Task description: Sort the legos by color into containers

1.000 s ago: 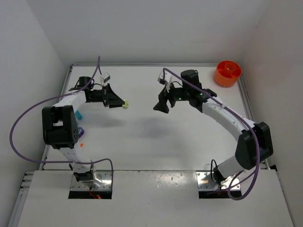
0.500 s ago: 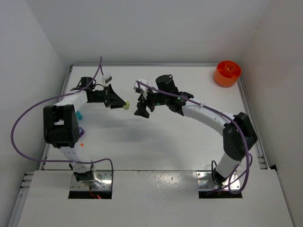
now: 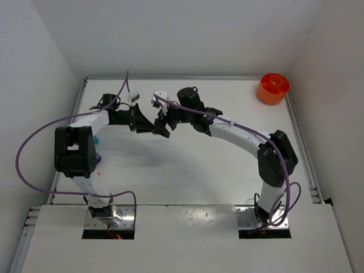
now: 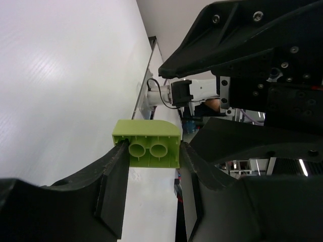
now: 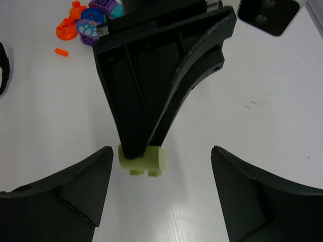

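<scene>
Crosswise in left end effector (image 4: pixel 152 157), lime lego (image 4: pixel 148 133), hollow underside facing wrist

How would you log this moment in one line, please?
left gripper: shut on yellow-green lego | right gripper: open, facing it | orange tub: far right corner

The right gripper (image 5: pixel 161 154) is wide open. In the gap, the left gripper (image 5: pixel 137 150) pinches a yellow-green brick (image 5: pixel 146 164). More bricks (image 5: pixel 88 22) lie behind.

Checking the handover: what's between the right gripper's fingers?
A lime lego brick, pinched by the left gripper, sits between the right gripper's fingers in the right wrist view.
</scene>
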`<state>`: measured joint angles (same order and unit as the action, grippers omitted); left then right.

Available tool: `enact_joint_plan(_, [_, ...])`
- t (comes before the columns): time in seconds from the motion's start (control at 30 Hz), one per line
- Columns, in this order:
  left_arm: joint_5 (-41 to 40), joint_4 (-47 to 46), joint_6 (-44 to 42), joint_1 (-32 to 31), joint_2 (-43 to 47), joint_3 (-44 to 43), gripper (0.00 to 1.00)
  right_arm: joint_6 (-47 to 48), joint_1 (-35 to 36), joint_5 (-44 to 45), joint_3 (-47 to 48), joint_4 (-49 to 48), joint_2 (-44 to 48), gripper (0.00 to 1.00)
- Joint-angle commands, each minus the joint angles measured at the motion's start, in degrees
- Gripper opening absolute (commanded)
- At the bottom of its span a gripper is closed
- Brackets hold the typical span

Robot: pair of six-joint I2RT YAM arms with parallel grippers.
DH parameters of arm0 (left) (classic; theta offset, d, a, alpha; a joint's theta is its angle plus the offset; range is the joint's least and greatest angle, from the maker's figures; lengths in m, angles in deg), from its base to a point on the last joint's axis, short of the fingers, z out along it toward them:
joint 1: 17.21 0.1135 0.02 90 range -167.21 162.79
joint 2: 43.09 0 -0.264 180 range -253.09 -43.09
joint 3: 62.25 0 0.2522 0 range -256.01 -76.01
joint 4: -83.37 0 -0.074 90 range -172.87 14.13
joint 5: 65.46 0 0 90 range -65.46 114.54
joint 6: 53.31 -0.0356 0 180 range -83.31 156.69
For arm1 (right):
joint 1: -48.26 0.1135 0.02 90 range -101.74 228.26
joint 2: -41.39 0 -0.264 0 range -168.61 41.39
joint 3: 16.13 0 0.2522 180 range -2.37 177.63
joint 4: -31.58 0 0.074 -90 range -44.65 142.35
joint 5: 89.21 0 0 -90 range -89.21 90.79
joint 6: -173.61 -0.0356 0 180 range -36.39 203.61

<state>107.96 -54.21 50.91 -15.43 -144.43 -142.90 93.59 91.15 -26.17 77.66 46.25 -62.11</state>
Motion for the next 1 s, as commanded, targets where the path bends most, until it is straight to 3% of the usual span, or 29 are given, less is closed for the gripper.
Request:
enact_joint_plan(0.0, [2.5, -1.2, -0.9, -1.0, 2.5, 0.4, 0.26, -1.4, 1.2, 0.4, 3.5, -3.5, -1.4, 0.79])
enact_joint_plan(0.43, [3.0, -1.2, -0.9, -0.5, 2.5, -0.1, 0.25, -1.5, 1.8, 1.5, 2.8, -1.9, -2.0, 0.68])
enact_joint_plan(0.77, [4.6, -1.2, -1.4, 1.6, 1.4, -0.1, 0.24, -1.5, 1.8, 2.6, 0.3, -2.4, -0.8, 0.44])
enact_joint_plan(0.87, [4.6, -1.2, -1.4, 2.2, 1.4, -0.1, 0.24, -1.5, 1.8, 2.6, -0.2, -2.4, -0.3, 0.32])
enact_joint_plan(0.97, [4.6, -1.2, -1.9, 2.2, 2.1, 0.4, 0.33, -0.9, 1.8, 2.1, -0.8, -2.4, 0.2, 0.24])
